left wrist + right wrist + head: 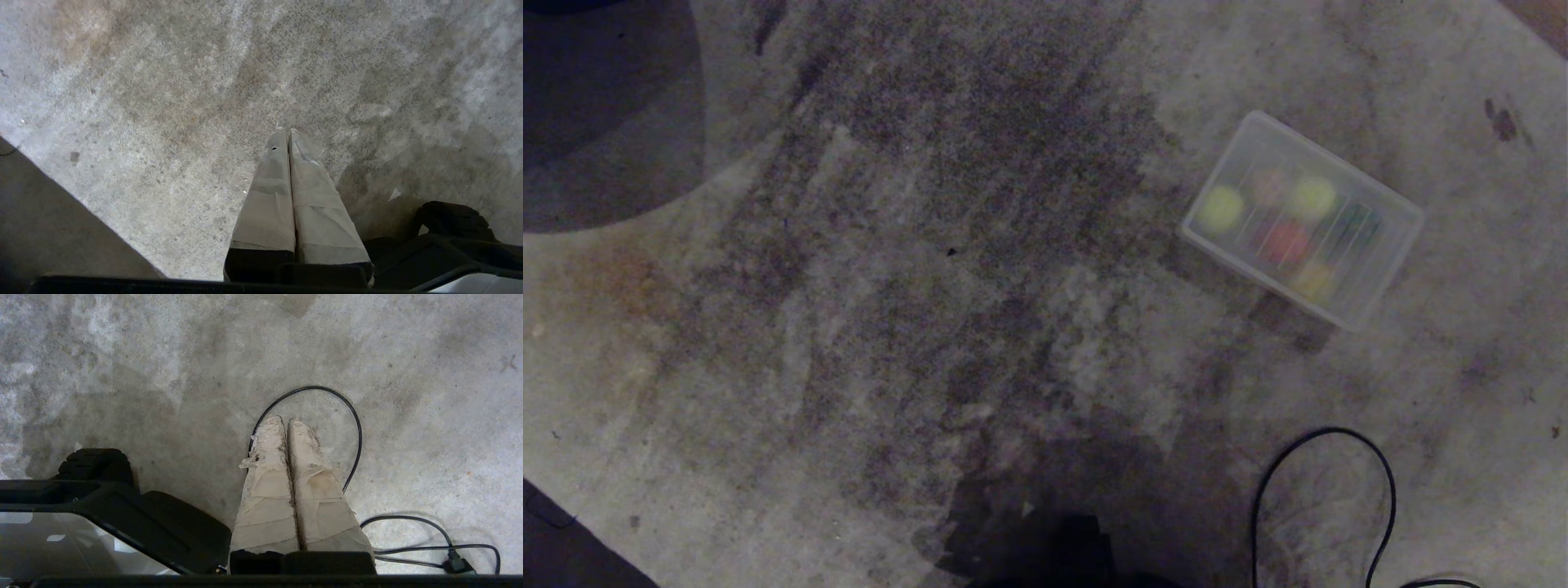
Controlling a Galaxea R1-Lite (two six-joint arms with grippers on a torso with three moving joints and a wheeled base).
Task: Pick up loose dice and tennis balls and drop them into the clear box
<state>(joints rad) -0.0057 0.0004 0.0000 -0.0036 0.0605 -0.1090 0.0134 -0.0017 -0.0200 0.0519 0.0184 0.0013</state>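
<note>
The clear box [1378, 266] stands on the stained concrete floor at the right of the head view. Blurred inside it are two tennis balls [1221, 209] [1312, 198] and several dice: a red one [1287, 242], a dark green one [1354, 224], a yellow one [1313, 281] and a pale one [1266, 184]. Neither arm shows in the head view. My left gripper [288, 131] is shut and empty over bare floor. My right gripper [286, 419] is shut and empty above a loop of black cable.
A black cable [1388, 490] loops on the floor at the lower right and runs to a plug [455, 563]. A dark round shape [605, 114] fills the far left corner. My own dark base [1045, 547] sits at the near edge.
</note>
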